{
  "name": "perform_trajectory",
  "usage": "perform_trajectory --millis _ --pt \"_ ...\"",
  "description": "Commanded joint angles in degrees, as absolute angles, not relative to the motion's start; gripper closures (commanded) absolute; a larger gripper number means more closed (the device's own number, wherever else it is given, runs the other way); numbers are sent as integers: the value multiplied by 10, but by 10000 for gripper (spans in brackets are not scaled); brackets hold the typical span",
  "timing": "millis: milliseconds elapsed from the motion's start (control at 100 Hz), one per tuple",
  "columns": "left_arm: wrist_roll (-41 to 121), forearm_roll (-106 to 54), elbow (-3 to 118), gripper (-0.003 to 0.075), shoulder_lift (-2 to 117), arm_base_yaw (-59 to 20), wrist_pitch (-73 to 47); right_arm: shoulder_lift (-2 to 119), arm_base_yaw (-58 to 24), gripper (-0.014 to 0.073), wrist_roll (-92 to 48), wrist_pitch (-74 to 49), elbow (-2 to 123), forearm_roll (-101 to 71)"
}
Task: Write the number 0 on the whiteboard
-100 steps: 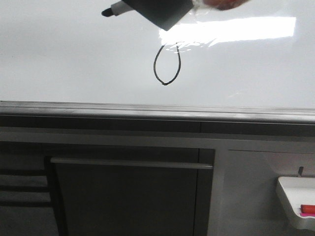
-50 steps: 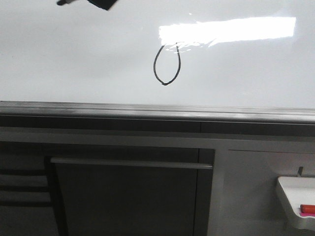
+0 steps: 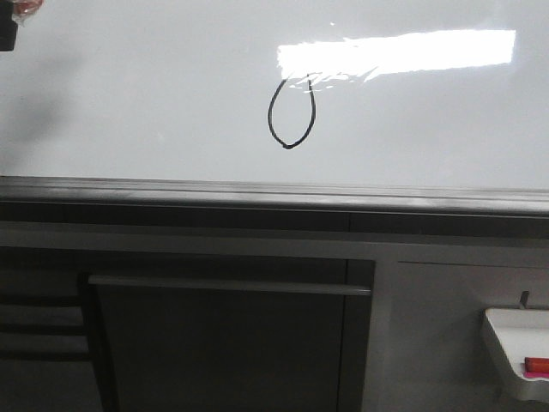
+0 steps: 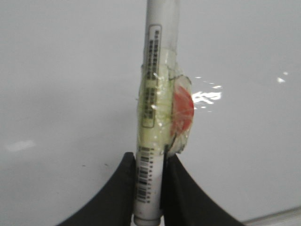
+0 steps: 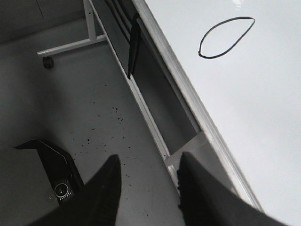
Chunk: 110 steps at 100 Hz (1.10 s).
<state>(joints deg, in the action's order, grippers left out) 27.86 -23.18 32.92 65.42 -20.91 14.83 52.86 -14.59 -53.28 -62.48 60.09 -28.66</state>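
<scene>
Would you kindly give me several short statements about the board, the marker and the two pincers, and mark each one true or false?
1. A closed black oval, the number 0, is drawn on the whiteboard. True.
2. The left pincer is empty. False: it is shut on the marker, a white pen wrapped in tape.
3. The right pincer holds nothing. True: its fingers stand apart with only floor between them.
4. The marker tip touches the oval. False: in the front view nothing touches the oval; only a dark part shows at the top left corner.
5. A small white tray sits at lower right. True.
</scene>
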Motion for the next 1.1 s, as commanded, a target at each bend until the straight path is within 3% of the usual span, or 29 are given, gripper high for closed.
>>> perform_trajectory --millis 0,250,530,630,850,1090 --pt "275 -235 337 740 671 -209 258 523 -142 335 -530 -592 620 -301" --pt "276 -220 383 740 772 -209 284 523 -142 335 -530 -585 620 -302" --pt "293 -220 436 732 797 -206 193 523 -142 335 -530 -585 620 -302" --pt "294 -220 440 657 797 -206 184 523 -142 335 -530 -585 620 -302" --pt "295 -220 440 382 797 -206 182 523 -142 335 -529 -584 620 -302" --pt "294 -221 440 376 735 -206 97 523 -138 335 -457 -573 620 -272"
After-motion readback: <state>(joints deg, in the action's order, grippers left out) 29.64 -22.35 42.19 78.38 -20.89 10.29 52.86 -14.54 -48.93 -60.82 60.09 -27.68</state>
